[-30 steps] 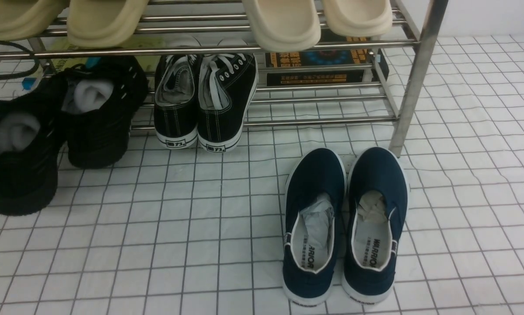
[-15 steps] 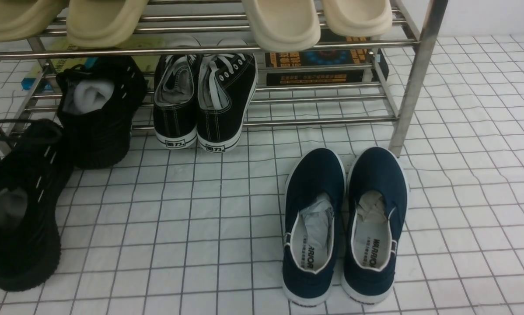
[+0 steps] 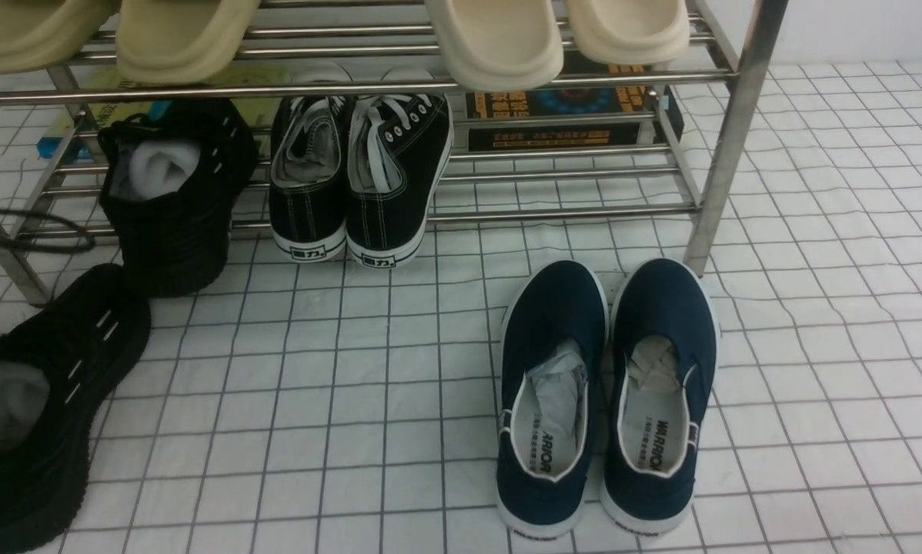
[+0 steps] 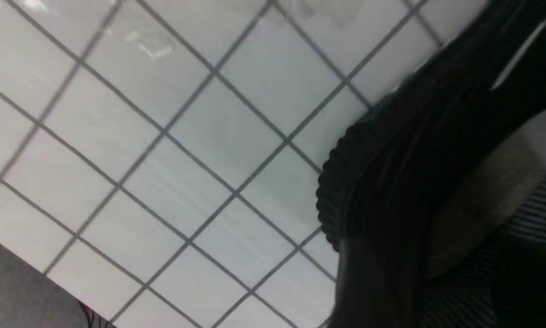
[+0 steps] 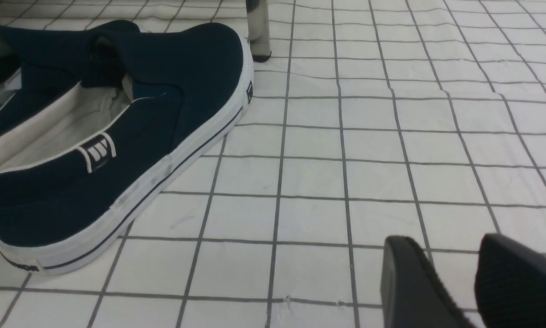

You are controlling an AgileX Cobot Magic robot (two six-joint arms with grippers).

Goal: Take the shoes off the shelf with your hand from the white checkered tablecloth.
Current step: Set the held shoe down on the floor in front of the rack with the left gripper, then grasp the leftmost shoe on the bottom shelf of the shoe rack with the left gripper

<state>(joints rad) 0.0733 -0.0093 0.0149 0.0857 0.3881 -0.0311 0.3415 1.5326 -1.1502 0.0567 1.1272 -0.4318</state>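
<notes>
**One black sneaker down on the cloth, its mate on the bottom tier**

Nearest, the R gripper (image 5: 441,248) hangs low over the checked cloth (image 3: 315,400). Its fingers are a small gap apart w/ nothing btwn them. To its left sit the navy slip-ons (image 3: 607,400), side by side on the cloth, paper stuffed inside, toes close to the shelf's front right leg.

At far left lies a black sneaker (image 3: 38,415), off the shelf and down at the cloth. Its toe angles toward the shelf, w/ white dashes on top and grey paper in the opening; the frame edge cuts part of it. The L gripper (image 4: 441,264) is opening by the heel end. In the wrist view one finger (image 4: 368,287) sits outside the heel and a ribbed pad (image 4: 533,218) sits inside the opening. The jaws look open at the rim, as far as that dark pic shows. A black cable (image 3: 38,235) loops just behind the sneaker.

Further back stands the shelf (image 3: 730,146). Its bottom tier holds the 2nd black sneaker (image 3: 172,200) at left, heel over the front tube. Black lace-ups (image 3: 361,185) sit just beside it. Behind them is a dark box (image 3: 569,115) w/ orange print. The top tier carries cream slippers (image 3: 499,38) and, at left, beige slippers (image 3: 122,31).
</notes>
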